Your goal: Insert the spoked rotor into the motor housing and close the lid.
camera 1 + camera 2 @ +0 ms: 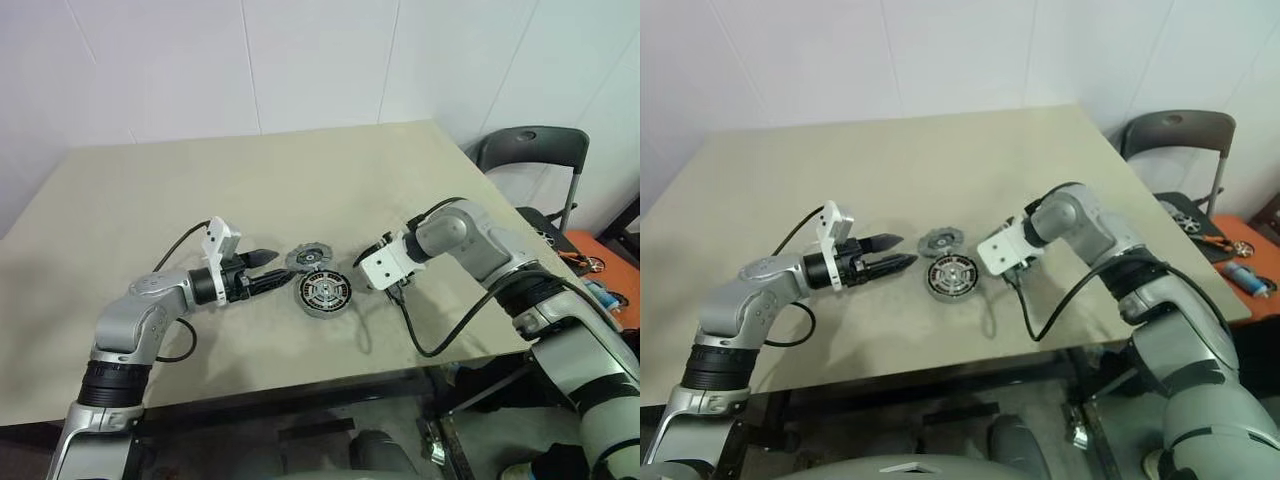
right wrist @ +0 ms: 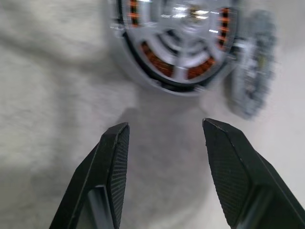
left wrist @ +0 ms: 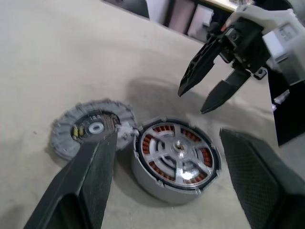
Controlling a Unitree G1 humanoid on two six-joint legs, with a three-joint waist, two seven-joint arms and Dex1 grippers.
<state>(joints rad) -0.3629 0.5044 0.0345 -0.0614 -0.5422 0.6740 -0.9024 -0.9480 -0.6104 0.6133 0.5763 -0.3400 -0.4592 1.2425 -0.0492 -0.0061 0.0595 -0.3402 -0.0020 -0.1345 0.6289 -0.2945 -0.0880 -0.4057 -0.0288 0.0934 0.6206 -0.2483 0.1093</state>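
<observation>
Motor housing: squat round silver-grey metal cylinder [image 1: 323, 293] standing upright on the tabletop, near the front edge and between the two arms; copper windings show through the gaps of the spoked silver rotor [image 3: 177, 152] that sits inside it, its top uncovered.
Lid: flat light-grey round metal cap [image 1: 308, 257] with a small central hub, lying flat on the tabletop just behind the housing, a little toward the robot's left; in the left wrist view its rim looks to touch the housing's wall.
Left end effector: two black fingers [image 1: 262, 271] spread apart and holding nothing, pointing roughly level toward the housing and lid from the robot's left, tips just short of both.
Right end effector: black fingers [image 2: 162, 138] parted with bare tabletop between them, gripping nothing; it hangs tilted downward just beside the housing on the robot's right, not touching it.
Tabletop: beige, matte sheet-like surface [image 1: 250, 180] reaching back to a white wall.
Cables: black leads [image 1: 440, 340] loop from each wrist over the surface.
Surroundings: dark grey folding chair [image 1: 530, 150] beyond the far right corner; an orange surface with small tools [image 1: 590, 260] at the right edge.
</observation>
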